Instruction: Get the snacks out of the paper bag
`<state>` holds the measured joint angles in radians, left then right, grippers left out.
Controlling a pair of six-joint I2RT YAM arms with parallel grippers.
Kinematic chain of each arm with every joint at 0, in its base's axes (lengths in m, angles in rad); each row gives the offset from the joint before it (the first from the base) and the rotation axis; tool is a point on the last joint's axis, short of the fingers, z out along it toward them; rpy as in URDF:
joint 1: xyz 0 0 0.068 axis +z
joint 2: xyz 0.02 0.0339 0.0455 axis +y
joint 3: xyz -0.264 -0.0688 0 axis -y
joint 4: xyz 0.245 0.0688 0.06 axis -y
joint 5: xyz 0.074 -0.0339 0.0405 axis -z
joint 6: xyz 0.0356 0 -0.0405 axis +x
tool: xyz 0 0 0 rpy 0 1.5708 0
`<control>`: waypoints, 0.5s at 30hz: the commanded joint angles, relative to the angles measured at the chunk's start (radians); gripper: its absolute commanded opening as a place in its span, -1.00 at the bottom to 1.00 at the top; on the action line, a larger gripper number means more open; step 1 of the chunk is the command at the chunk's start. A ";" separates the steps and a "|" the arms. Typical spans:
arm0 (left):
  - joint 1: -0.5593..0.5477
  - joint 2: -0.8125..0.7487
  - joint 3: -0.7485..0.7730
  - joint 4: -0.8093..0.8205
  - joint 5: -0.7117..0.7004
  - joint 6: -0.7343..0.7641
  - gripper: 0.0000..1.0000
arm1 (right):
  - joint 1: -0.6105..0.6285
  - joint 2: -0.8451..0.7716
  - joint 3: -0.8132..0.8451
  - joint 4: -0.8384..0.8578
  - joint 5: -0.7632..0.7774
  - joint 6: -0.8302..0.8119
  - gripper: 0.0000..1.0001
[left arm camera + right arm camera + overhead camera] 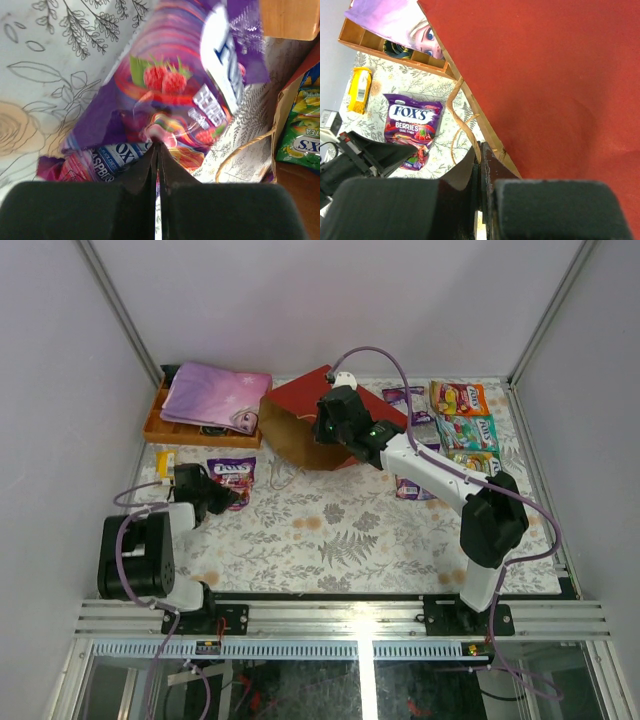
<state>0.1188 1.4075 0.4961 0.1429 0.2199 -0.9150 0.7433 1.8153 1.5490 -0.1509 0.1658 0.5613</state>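
Observation:
The paper bag point(318, 398) lies on its side at the back, its brown mouth facing left; its red side fills the right wrist view point(560, 75). My right gripper point(325, 430) is shut on the bag's beige handle point(460, 112) at the mouth rim. My left gripper point(232, 498) is shut on the lower edge of a purple Fox's berries packet point(232, 474), which lies on the table left of the bag and also shows in the left wrist view point(170, 85). A green-yellow Fox's packet point(300, 125) shows inside the bag's mouth. Several snack packets point(462, 415) lie at the back right.
An orange tray point(160, 425) with a pink-purple folded cloth point(215, 392) stands at the back left, touching the bag. A small yellow item point(165, 460) lies near the left wall. The bag's second handle loop point(245, 150) rests on the flowered tablecloth.

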 commanded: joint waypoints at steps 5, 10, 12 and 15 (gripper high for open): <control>-0.002 0.035 0.006 -0.003 -0.195 0.017 -1.00 | 0.001 -0.005 0.034 0.020 0.004 0.000 -1.00; -0.011 -0.169 0.077 -0.132 -0.297 0.021 -1.00 | 0.001 -0.008 0.036 0.024 -0.001 0.000 -1.00; -0.027 -0.245 0.101 -0.150 -0.298 0.027 -1.00 | 0.000 -0.007 0.036 0.027 -0.006 0.004 -1.00; -0.077 -0.299 0.126 -0.155 -0.264 0.046 -0.95 | 0.000 -0.004 0.038 0.027 -0.014 0.007 -1.00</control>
<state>0.0944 1.1732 0.5655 0.0216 -0.0147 -0.9108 0.7433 1.8153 1.5490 -0.1513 0.1631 0.5613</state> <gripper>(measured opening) 0.014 0.011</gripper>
